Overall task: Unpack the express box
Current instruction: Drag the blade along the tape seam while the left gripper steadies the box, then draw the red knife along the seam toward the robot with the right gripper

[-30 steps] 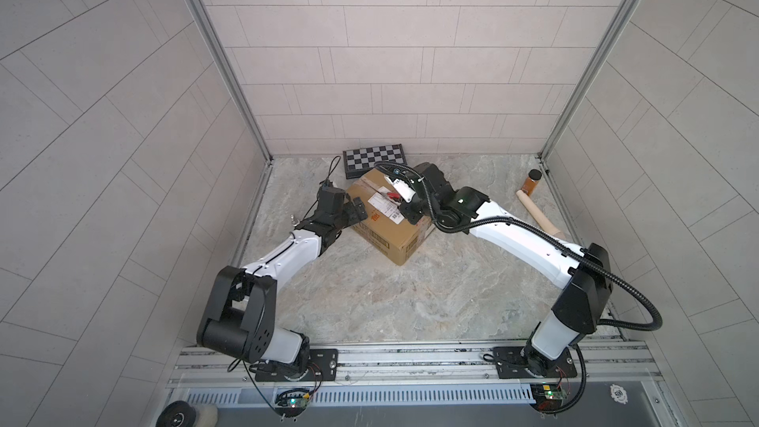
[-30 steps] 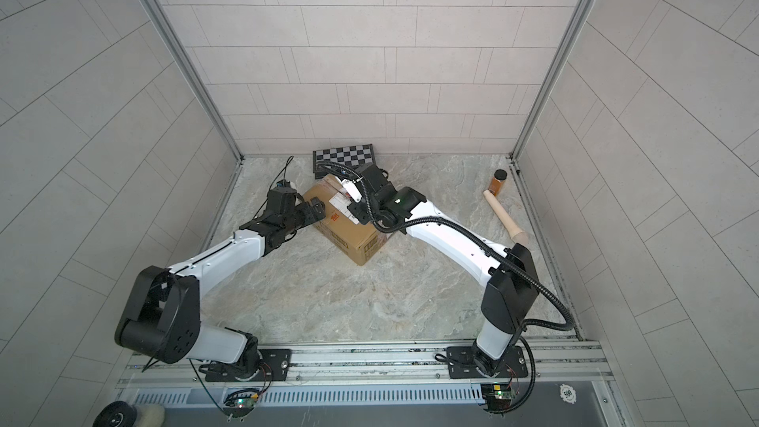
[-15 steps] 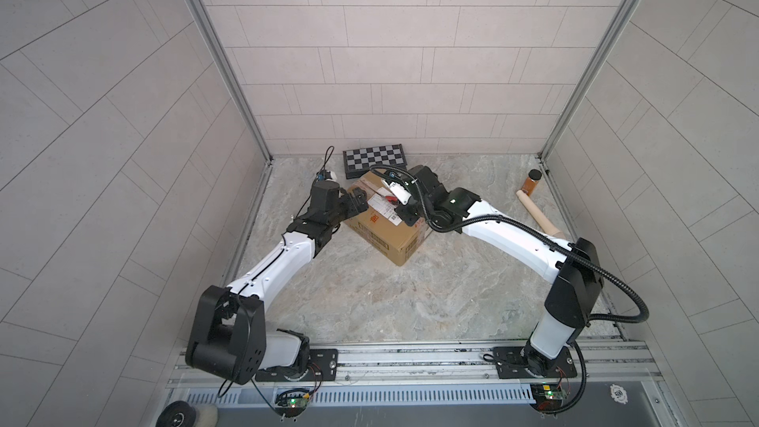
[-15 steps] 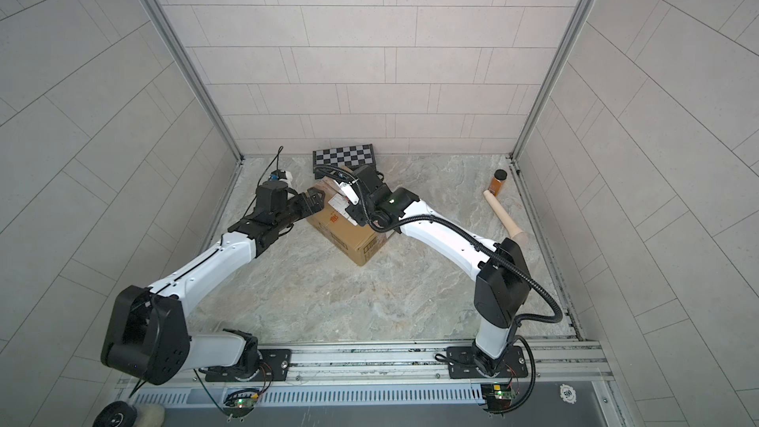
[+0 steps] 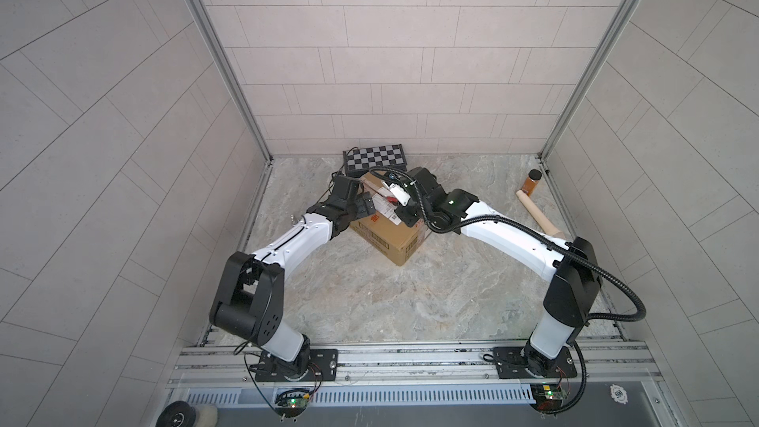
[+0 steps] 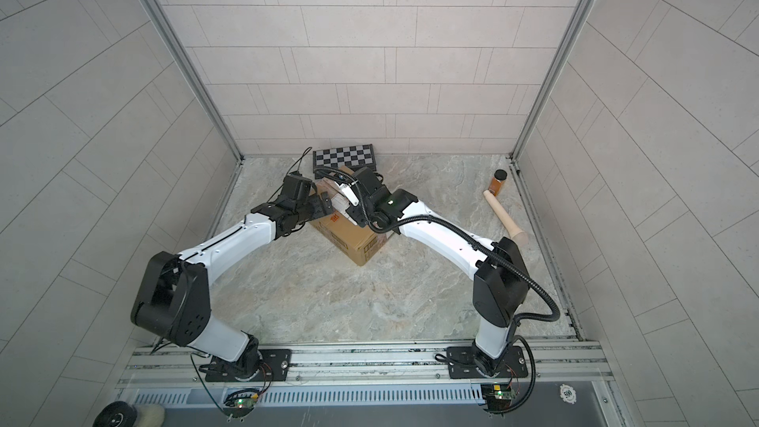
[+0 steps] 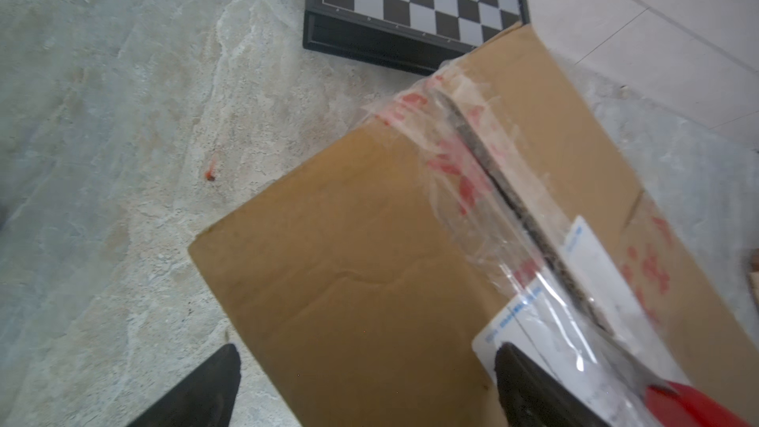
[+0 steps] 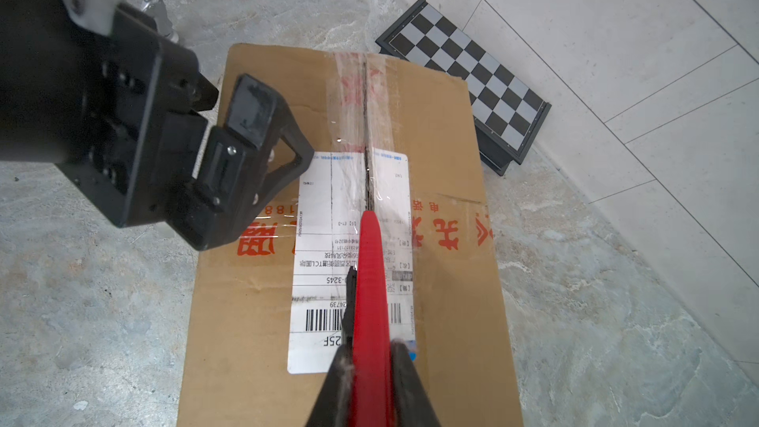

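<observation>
Overhead pair, wrist close-ups, shared express box (image 5: 388,237)

White arms (image 5: 295,240) have black joints (image 5: 246,301) and fingers (image 8: 251,113).

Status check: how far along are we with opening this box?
Done: the tape seam looks slit from the end near the chessboard to the white label. In hand: the right hand grips a red cutter, tip at the seam; the left hand is open over the box's edge. Left: the remaining seam, the closed flaps, the unseen contents.
</observation>
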You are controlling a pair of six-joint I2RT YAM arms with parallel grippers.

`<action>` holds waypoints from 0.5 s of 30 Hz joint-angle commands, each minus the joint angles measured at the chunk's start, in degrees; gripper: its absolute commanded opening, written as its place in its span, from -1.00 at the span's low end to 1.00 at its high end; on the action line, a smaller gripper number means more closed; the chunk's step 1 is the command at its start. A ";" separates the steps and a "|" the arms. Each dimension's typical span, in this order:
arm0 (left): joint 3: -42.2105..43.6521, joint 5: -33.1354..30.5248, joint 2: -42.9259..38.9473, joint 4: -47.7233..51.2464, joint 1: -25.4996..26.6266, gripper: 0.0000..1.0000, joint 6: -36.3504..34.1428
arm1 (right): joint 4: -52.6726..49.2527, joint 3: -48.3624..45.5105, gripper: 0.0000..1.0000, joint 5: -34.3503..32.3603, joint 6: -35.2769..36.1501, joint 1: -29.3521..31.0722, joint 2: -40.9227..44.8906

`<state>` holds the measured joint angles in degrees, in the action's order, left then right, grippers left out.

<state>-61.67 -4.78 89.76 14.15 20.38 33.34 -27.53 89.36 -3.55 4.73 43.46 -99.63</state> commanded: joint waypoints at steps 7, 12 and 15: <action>0.72 -5.41 1.04 5.91 0.27 0.99 -0.94 | -3.88 -3.70 -1.00 -4.75 1.22 0.06 5.62; 1.10 -5.51 0.94 5.69 0.27 1.00 -1.00 | -5.17 -4.52 -1.00 -5.51 1.41 -0.17 7.44; 1.51 -5.38 0.86 5.32 0.27 1.00 -1.01 | -5.43 -4.96 -1.00 -5.39 1.23 -0.21 7.88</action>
<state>-61.82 -6.76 89.89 14.85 21.04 33.39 -30.28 84.93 -5.26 4.99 43.72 -94.24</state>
